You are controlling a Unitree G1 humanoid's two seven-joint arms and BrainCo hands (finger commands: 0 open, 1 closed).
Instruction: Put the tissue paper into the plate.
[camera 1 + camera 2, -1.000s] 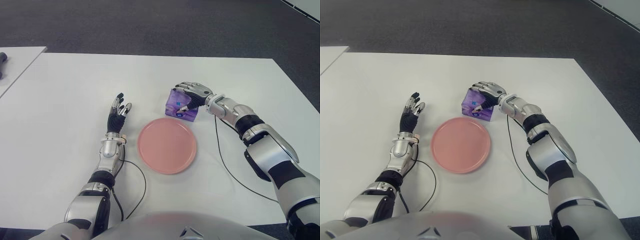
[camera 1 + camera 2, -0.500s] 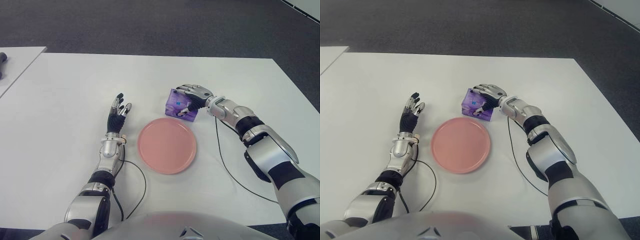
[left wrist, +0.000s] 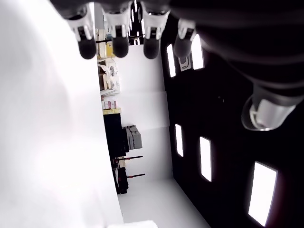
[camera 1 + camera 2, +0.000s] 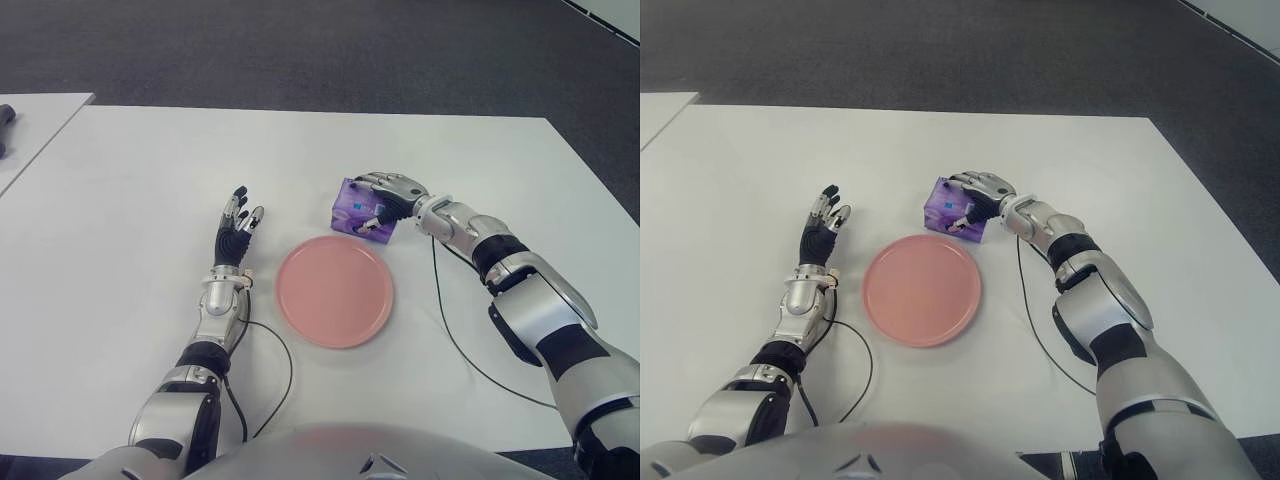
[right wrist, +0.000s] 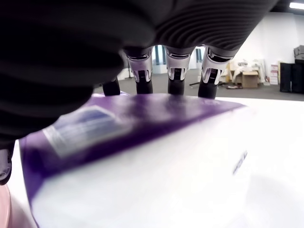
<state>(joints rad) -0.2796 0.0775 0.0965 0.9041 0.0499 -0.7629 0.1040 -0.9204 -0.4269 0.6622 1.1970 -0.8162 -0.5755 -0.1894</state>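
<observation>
Tissue paper (image 4: 357, 209) is a purple pack sitting on the white table (image 4: 130, 170), just behind the far right edge of the pink plate (image 4: 333, 291), so it's not in the plate yet. The right hand (image 4: 392, 196) is draped over the pack from the right side, fingers (image 5: 174, 75) curled down over its top and far edge, thumb on the near face, but it's not clamped on the pack yet. The left hand (image 4: 236, 229) shows to the left of the plate, palm up-ish with fingers straight and spread, holding nothing. A thin black cable (image 4: 452, 335) trails across the table near the right arm.
</observation>
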